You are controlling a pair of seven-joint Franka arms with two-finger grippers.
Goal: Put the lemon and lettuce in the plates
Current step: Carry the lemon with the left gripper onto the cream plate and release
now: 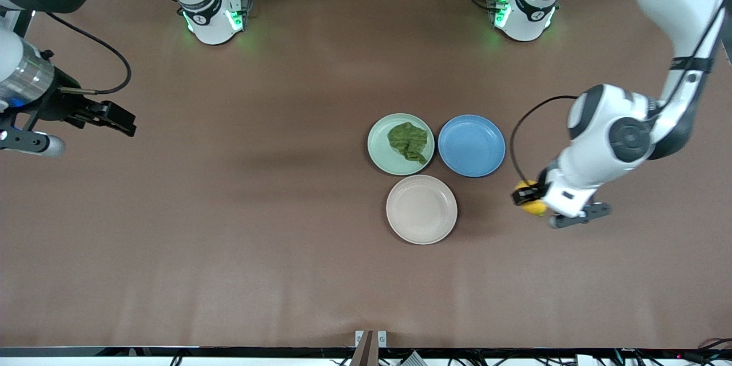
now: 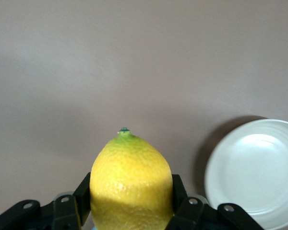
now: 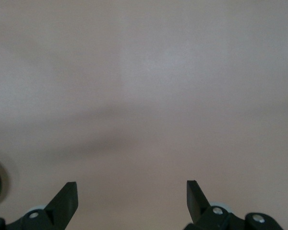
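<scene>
The dark green lettuce (image 1: 408, 141) lies in the pale mint green plate (image 1: 380, 148). The beige-white plate (image 1: 421, 209) is bare, nearer the front camera; it also shows in the left wrist view (image 2: 257, 172). My left gripper (image 1: 529, 195) is shut on the yellow lemon (image 1: 534, 206), over the bare table beside the beige-white plate toward the left arm's end. In the left wrist view the lemon (image 2: 130, 179) sits between the black fingers (image 2: 81, 194), tip pointing outward. My right gripper (image 1: 117, 120) is open and empty, waiting over the table's right-arm end; it also shows in the right wrist view (image 3: 132, 189).
A blue plate (image 1: 471, 145) stands bare beside the mint green plate, toward the left arm's end. The brown table (image 1: 229, 229) stretches bare around the three plates.
</scene>
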